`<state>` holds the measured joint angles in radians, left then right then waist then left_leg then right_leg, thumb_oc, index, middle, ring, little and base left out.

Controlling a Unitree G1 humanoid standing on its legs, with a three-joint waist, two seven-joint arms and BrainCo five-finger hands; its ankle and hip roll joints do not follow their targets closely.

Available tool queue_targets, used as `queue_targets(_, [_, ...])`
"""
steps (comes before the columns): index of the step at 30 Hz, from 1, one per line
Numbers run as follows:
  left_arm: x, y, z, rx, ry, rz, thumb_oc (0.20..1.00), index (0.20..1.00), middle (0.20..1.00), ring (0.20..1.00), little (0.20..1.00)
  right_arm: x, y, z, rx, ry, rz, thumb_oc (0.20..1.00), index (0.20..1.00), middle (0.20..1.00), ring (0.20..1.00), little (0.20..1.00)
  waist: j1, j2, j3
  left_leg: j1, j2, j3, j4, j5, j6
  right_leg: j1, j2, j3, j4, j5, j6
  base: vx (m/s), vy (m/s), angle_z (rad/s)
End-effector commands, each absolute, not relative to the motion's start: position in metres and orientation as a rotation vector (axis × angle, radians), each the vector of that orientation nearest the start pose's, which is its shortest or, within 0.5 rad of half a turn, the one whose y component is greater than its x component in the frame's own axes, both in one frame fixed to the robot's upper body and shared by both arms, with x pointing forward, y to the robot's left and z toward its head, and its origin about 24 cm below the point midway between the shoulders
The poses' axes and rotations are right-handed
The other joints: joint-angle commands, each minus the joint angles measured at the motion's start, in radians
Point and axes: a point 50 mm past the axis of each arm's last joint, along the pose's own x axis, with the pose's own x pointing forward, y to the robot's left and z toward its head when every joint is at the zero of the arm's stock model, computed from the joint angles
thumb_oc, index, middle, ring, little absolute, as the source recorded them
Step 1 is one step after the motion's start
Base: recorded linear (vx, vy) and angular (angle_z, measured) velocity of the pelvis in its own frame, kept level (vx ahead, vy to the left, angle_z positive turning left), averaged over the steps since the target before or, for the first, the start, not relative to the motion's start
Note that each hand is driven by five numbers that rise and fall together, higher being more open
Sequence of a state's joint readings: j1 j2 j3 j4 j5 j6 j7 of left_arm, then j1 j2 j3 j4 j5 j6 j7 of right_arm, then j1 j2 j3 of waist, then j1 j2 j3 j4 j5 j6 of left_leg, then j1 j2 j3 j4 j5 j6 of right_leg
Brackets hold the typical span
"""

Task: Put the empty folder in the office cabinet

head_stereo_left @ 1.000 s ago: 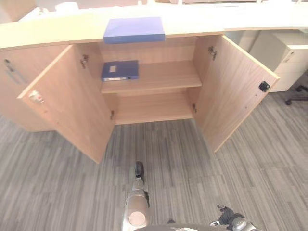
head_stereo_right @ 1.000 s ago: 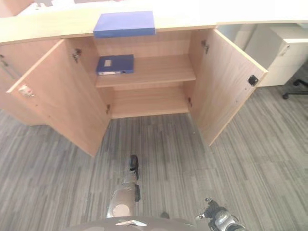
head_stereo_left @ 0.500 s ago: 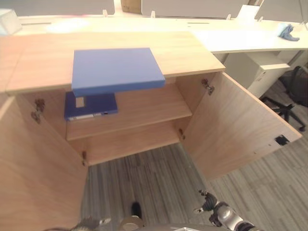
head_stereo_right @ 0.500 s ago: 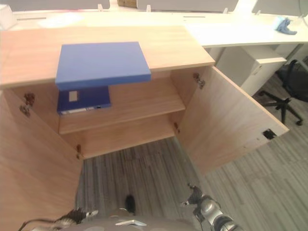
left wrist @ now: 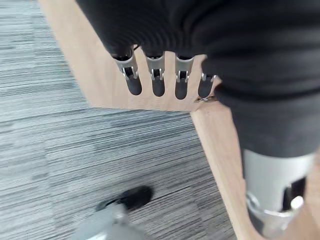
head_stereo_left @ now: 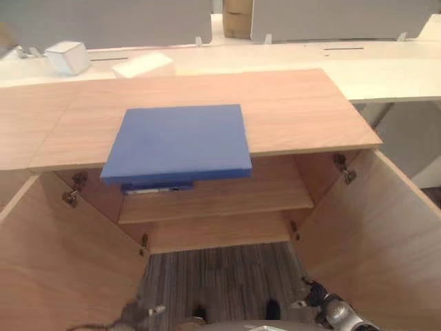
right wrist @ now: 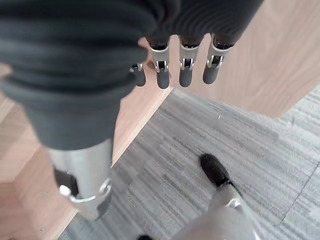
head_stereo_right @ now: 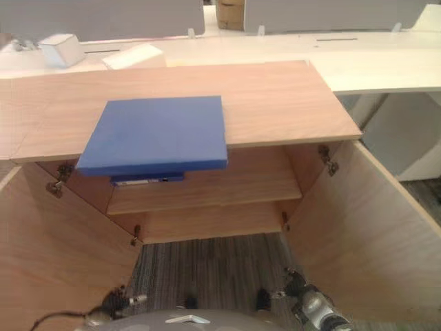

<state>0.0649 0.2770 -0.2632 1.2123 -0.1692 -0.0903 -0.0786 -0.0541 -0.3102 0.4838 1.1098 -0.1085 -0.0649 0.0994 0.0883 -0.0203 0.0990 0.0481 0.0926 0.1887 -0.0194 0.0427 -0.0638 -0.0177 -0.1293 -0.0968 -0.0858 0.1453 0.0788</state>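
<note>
Item: blue folder (head_stereo_left: 180,143), lying flat on the cabinet top (head_stereo_left: 296,110), its near edge overhanging the front edge above the open cabinet's upper shelf (head_stereo_left: 234,200). Judging it light, stiff and smooth; I am planning to pinch that overhanging edge. My left robot hand (left wrist: 165,80) and right robot hand (right wrist: 182,67) are hanging low, fingers straight, holding nothing. Against half a second ago, the view is sitting closer to the cabinet.

both hands (left wrist: 170,30) (right wrist: 165,25) low, fingers (left wrist: 158,80) straight, empty
</note>
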Motion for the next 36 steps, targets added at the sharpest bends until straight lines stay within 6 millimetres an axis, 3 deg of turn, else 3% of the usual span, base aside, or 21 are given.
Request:
queue_targets(1, [0.113,0.255,-0.146,0.316,1.061,0.036,1.0,1.0,1.0,1.0,1.0,0.129,-0.219,-0.147,-0.629,1.028,0.417,1.0,1.0,1.0,1.0,1.0,-0.009,0.008,0.007,-0.144,0.062,-0.066,-0.019,0.138,-0.067,0.139,-0.003,-0.015,0.012,-0.129,0.055,-0.12,-0.289,0.05])
queue_targets(4, [0.118,0.25,-0.142,0.336,0.991,0.042,1.0,1.0,1.0,1.0,1.0,0.128,-0.225,-0.145,-0.638,1.015,0.389,1.0,1.0,1.0,1.0,1.0,0.005,0.022,0.016,-0.154,0.083,-0.083,-0.029,0.176,-0.09,0.169,0.025,-0.042,-0.001,-0.156,0.04,-0.09,-0.177,0.21])
queue_targets(7, [0.128,0.25,-0.132,0.386,0.895,0.059,1.0,1.0,1.0,1.0,1.0,0.135,-0.234,-0.14,-0.655,0.979,0.328,1.0,1.0,1.0,1.0,1.0,0.013,0.025,0.033,-0.188,0.102,-0.076,0.001,0.213,-0.115,0.174,0.016,-0.078,-0.001,-0.163,0.039,-0.15,-0.078,0.16])
queue_targets(11, [0.13,0.259,-0.112,0.56,0.765,0.02,1.0,1.0,1.0,1.0,1.0,0.135,-0.243,-0.134,-0.673,0.954,0.303,1.0,1.0,1.0,1.0,1.0,0.007,0.03,0.023,-0.135,0.118,-0.05,0.028,0.148,-0.096,0.168,0.006,-0.106,0.0,-0.156,0.035,-0.09,-0.02,0.1])
queue_targets(15, [0.128,0.274,-0.096,0.7,0.702,0.012,1.0,1.0,1.0,1.0,1.0,0.128,-0.251,-0.135,-0.659,0.974,0.276,1.0,1.0,1.0,1.0,1.0,0.003,0.05,-0.007,-0.093,0.128,-0.033,-0.044,0.157,-0.099,0.175,0.021,-0.123,-0.001,-0.17,0.039,0.05,0.024,0.17])
queue_targets(20, [0.119,0.319,-0.053,0.947,0.588,0.135,1.0,1.0,1.0,1.0,1.0,0.12,-0.255,-0.135,-0.621,0.991,0.25,1.0,1.0,1.0,1.0,1.0,0.023,0.054,-0.032,-0.068,0.135,-0.023,-0.054,0.143,-0.103,0.198,0.011,-0.129,-0.001,-0.176,0.047,0.07,0.032,0.09])
queue_targets(24, [0.119,0.339,-0.027,1.067,0.51,0.221,1.0,1.0,1.0,1.0,1.0,0.113,-0.254,-0.137,-0.594,1.009,0.248,1.0,1.0,1.0,1.0,1.0,0.025,0.047,-0.036,-0.063,0.13,-0.03,-0.054,0.134,-0.106,0.206,0.007,-0.129,-0.001,-0.178,0.047,0.03,0.025,-0.02])
queue_targets(25, [0.128,0.355,0.006,1.25,0.4,0.29,1.0,1.0,1.0,1.0,1.0,0.109,-0.256,-0.138,-0.58,1.017,0.235,1.0,1.0,1.0,1.0,1.0,0.029,0.047,-0.038,-0.062,0.125,-0.035,-0.056,0.123,-0.105,0.206,0.001,-0.128,-0.001,-0.175,0.051,0.04,0.027,0.16])
queue_targets(29, [0.131,0.368,0.031,1.406,0.33,0.346,1.0,1.0,1.0,1.0,1.0,0.108,-0.254,-0.139,-0.572,1.023,0.229,1.0,1.0,1.0,1.0,1.0,0.028,0.04,-0.041,-0.06,0.119,-0.034,-0.056,0.114,-0.104,0.203,-0.004,-0.121,-0.001,-0.17,0.054,0.03,0.015,0.02])
queue_targets(36, [0.155,0.366,0.065,1.569,0.148,0.367,1.0,1.0,1.0,1.0,1.0,0.107,-0.25,-0.141,-0.547,1.019,0.222,1.0,1.0,1.0,1.0,1.0,0.009,0.033,-0.046,-0.05,0.114,-0.026,-0.059,0.1,-0.103,0.197,-0.008,-0.104,-0.001,-0.165,0.058,0.04,0.01,-0.04])
